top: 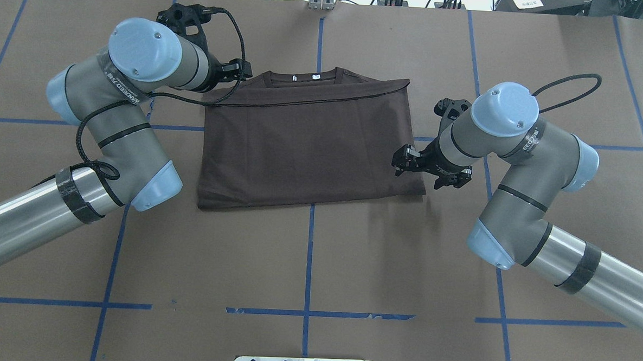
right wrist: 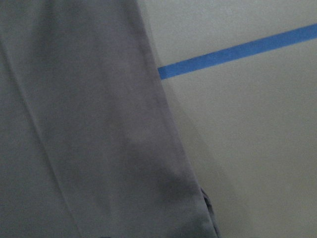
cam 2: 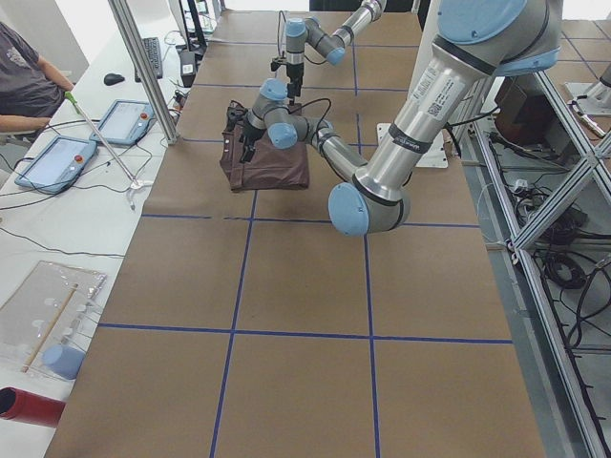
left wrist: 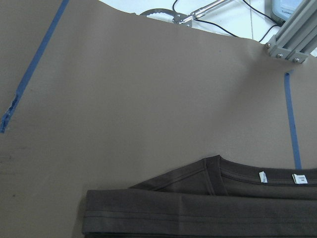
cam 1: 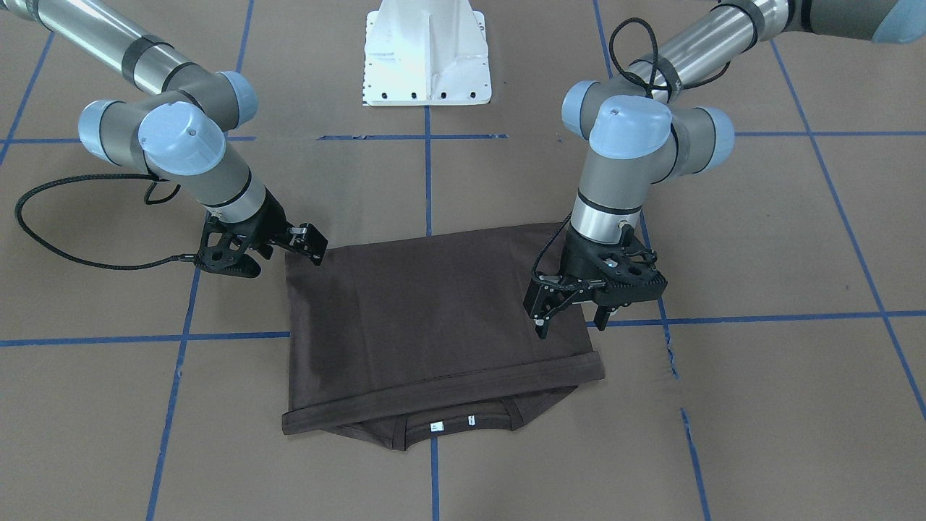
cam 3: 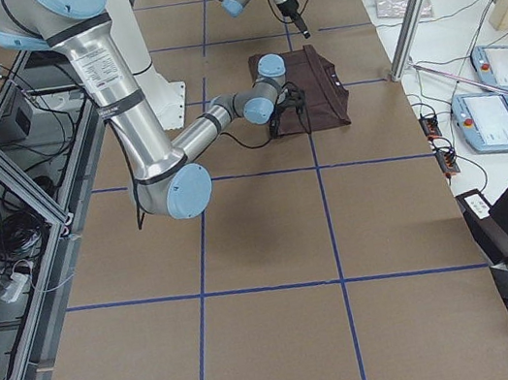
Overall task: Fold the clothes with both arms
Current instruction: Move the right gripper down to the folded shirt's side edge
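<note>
The dark brown T-shirt (cam 1: 434, 318) lies folded into a rectangle on the brown table, its collar and white neck tags (cam 1: 436, 427) at the edge far from the robot. It also shows in the overhead view (top: 312, 142). My left gripper (cam 1: 571, 322) hangs open and empty above the shirt's left side, near the collar end. Its wrist view shows the collar (left wrist: 223, 171) from above, with no fingers in frame. My right gripper (cam 1: 233, 266) is low beside the shirt's right edge, near the hem corner, and looks open. Its wrist view shows the shirt edge (right wrist: 74, 124) close up.
The white pedestal base (cam 1: 427, 54) stands at the robot's side of the table. Blue tape lines (cam 1: 427, 174) cross the brown surface. In the left side view, tablets (cam 2: 57, 157) and a seated person (cam 2: 24, 81) are beyond the table's far edge, beside a metal post (cam 2: 143, 67).
</note>
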Controlling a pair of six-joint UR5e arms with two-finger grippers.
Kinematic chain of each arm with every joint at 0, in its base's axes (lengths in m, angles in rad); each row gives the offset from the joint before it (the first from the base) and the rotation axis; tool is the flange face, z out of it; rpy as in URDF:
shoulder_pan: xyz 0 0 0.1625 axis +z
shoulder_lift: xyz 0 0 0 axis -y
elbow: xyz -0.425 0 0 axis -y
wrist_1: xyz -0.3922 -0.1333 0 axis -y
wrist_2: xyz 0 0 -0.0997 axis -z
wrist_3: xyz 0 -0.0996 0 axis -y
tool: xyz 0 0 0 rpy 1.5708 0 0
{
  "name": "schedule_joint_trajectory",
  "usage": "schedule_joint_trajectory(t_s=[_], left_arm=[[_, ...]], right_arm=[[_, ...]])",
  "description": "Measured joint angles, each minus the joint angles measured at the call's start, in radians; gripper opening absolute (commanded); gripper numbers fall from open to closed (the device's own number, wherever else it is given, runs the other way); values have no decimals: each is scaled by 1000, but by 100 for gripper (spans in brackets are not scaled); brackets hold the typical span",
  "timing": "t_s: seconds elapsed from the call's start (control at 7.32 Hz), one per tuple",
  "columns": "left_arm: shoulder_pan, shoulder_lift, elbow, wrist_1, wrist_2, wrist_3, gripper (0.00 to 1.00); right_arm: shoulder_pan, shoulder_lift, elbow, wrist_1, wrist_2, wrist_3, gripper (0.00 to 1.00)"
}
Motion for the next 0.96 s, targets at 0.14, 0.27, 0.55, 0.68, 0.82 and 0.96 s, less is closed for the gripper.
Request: schedule_joint_trajectory(t_s=[0.14,0.27,0.55,0.68,0.82,0.96], left_arm=[[1,1,0,-2,0,-1,100],[1,3,0,-5,0,-1,100],[1,10,0,-9,0,1,100],[2,13,1,-10,1,2,100],[2,14,2,-11,2,3,100],[2,15,2,-11,3,4,100]], right_arm=[[-4,1,-11,0,-15,-2,66],[-6,2,-24,1,-29,-7,32],[-8,3,-35,2,-39,-11,0],[-9,3,-33,4,-41,-12,0],[-10,2,-27,5,-44,-11,0],[-10,-2,-19,6,-44,-11,0]])
